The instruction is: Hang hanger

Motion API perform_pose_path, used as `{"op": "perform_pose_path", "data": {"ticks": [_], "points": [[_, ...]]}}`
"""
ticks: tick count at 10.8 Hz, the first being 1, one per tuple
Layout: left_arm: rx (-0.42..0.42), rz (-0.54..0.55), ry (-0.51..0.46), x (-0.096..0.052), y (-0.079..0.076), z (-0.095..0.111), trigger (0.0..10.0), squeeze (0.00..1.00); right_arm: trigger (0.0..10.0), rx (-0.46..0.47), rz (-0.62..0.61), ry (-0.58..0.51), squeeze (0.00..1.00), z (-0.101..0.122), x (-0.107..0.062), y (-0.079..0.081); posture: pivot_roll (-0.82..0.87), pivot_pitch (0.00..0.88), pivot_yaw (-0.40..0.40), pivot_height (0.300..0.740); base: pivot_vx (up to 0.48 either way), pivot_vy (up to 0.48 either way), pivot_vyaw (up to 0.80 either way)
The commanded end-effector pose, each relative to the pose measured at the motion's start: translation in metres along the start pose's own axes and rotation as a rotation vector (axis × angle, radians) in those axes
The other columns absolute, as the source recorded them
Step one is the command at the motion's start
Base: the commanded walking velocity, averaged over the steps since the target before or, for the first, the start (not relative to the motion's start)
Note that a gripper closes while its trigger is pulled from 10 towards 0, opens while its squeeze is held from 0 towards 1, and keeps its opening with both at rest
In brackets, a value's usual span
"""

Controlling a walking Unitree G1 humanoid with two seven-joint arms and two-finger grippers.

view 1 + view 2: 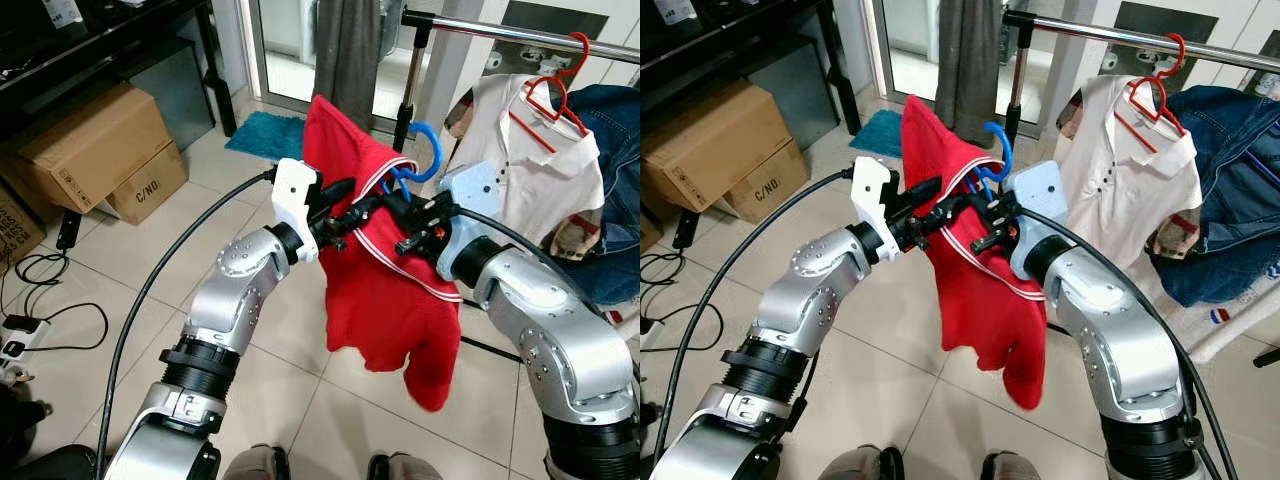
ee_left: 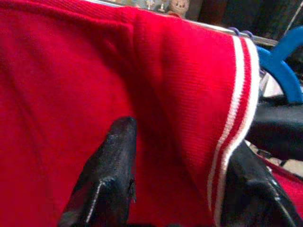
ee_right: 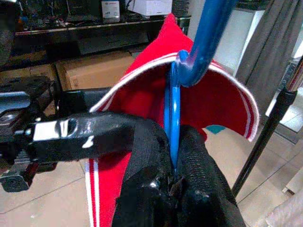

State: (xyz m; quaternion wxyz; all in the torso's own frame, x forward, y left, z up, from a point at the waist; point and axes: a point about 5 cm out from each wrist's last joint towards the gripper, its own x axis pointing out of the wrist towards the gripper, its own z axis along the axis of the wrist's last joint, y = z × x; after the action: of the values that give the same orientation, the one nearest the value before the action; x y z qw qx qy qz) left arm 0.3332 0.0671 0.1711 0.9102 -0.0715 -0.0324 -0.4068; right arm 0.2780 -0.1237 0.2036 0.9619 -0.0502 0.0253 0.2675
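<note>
Hanger: a blue plastic hanger carries a red shirt with white stripes along its neckline; both are held up in front of the robot, just short of the clothes rail and not yet hooked on it.
Right gripper: the right gripper is closed on the blue hanger, its two black fingers pinching the thin blue stem just under the hook, with the shirt's collar spread open behind.
Left gripper: the left gripper reaches in from the other side; its fingers sit a moderate way apart with a fold of the red shirt and its striped edge between them, and I cannot tell whether they press the cloth or only straddle it.
Rail: a metal bar on a dark upright pole; a white shirt hangs from it on a red hanger, with a blue denim garment just beside that.
Boxes: three closed cardboard boxes stand on the tiled floor at the robot's left, under a dark shelf; what is inside them cannot be seen.
Floor: a teal mat lies by the doorway, and black cables trail at the left.
</note>
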Motion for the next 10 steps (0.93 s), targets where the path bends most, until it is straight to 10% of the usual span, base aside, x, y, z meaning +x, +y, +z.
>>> {"op": "perform_pose_path", "data": {"ticks": [1,10], "points": [[0.009,0.007,-0.011,0.001,0.003,0.003,0.0,0.0,0.0,-0.011,0.023,-0.047,0.0,0.009,-0.002,0.006,-0.14,0.055,0.036,0.74,0.0,0.0,0.0],[0.031,-0.021,-0.036,-0.015,-0.001,0.023,0.0,0.0,0.0,-0.017,-0.024,0.061,0.0,-0.01,-0.007,-0.001,-0.12,0.059,0.054,0.74,0.0,0.0,0.0]]}}
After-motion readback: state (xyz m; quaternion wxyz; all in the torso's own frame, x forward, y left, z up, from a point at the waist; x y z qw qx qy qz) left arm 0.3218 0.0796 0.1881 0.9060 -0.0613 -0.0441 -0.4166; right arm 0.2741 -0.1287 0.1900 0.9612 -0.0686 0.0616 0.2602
